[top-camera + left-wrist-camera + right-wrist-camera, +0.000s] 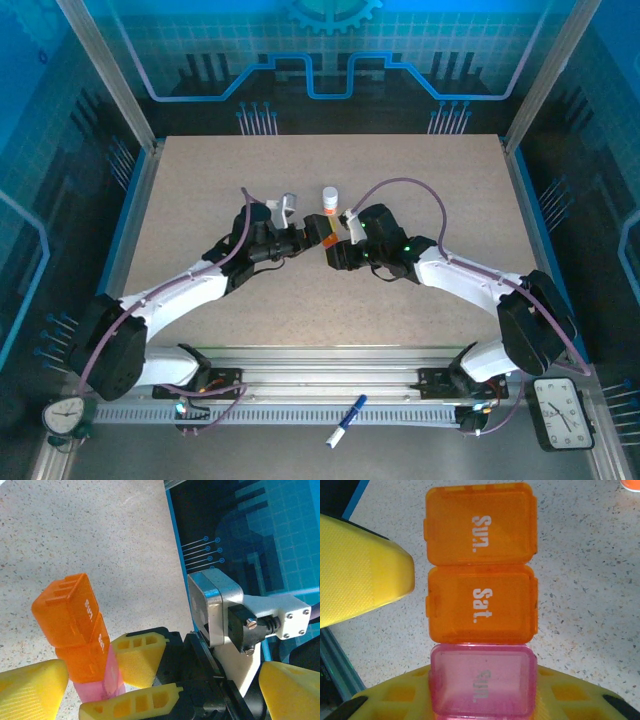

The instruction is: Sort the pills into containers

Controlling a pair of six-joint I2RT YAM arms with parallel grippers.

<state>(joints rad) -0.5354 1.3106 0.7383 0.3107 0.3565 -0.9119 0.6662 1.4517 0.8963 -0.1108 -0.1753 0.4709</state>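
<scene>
The right hand (338, 244) pinches the pink end of the containers (481, 605), a short strip of joined cells, its slotted yellow fingers (140, 652) pressed against either side of the pink cell at the middle of the table (420, 190). Two orange cells, lids closed and printed "Sun." and "Sat.", stick out beyond the fingertips, free of the grip. Facing it from the opposite side, the left hand (300, 238) is spread wide, one plain yellow finger (30, 690) just beside the strip and the other well off on the far side of the right hand, so that strip and right hand sit between them; whether the near finger touches the strip cannot be told. Just beyond both hands a small white-capped bottle (330, 198) stands upright on the table. Well behind the hands, past the arms' bases, lie a blue-capped marker (346, 420) and two clocks (562, 412)
</scene>
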